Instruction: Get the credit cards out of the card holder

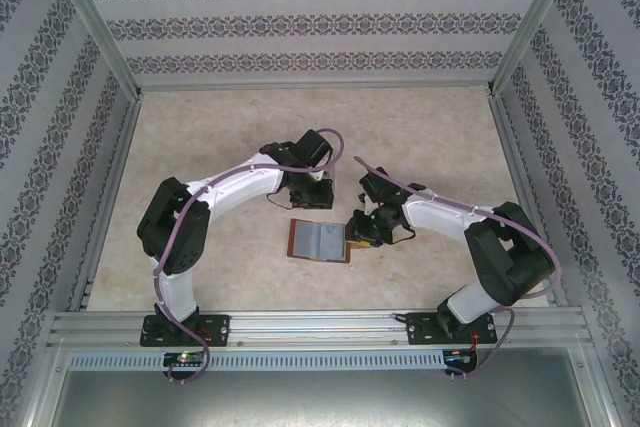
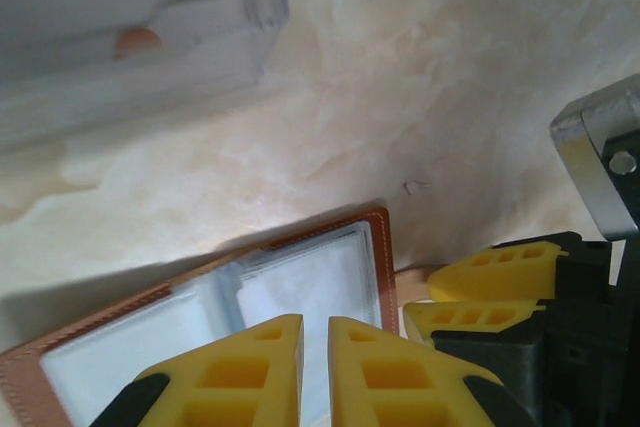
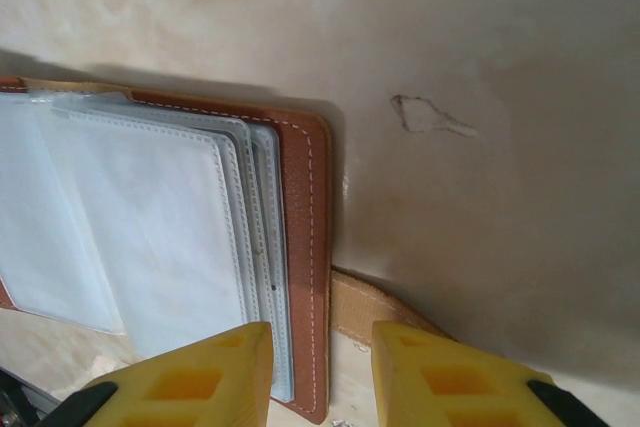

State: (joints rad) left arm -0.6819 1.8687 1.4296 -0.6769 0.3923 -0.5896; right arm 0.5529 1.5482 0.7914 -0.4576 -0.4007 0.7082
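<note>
The card holder [image 1: 320, 240] lies open and flat on the table, reddish-brown with pale grey-blue pockets [image 3: 150, 217]. I cannot make out any credit cards; the pockets look uniformly pale. My left gripper [image 2: 315, 332] hovers over the holder's far edge [image 2: 378, 267], shut to a thin slit with nothing between its fingers. My right gripper [image 3: 320, 357] is open at the holder's right edge [image 3: 305, 247]. One finger is over the pockets and the other over the tan strap tab [image 3: 375, 309]. From above, the left gripper [image 1: 312, 197] and the right gripper [image 1: 358, 237] flank the holder.
A clear plastic tray [image 2: 150, 37] with a red flower print stands on the table beyond the holder in the left wrist view. The right gripper's yellow fingers [image 2: 480, 297] sit close beside the left one. Patterned walls and metal rails [image 1: 300, 322] enclose the marbled table [image 1: 420, 137].
</note>
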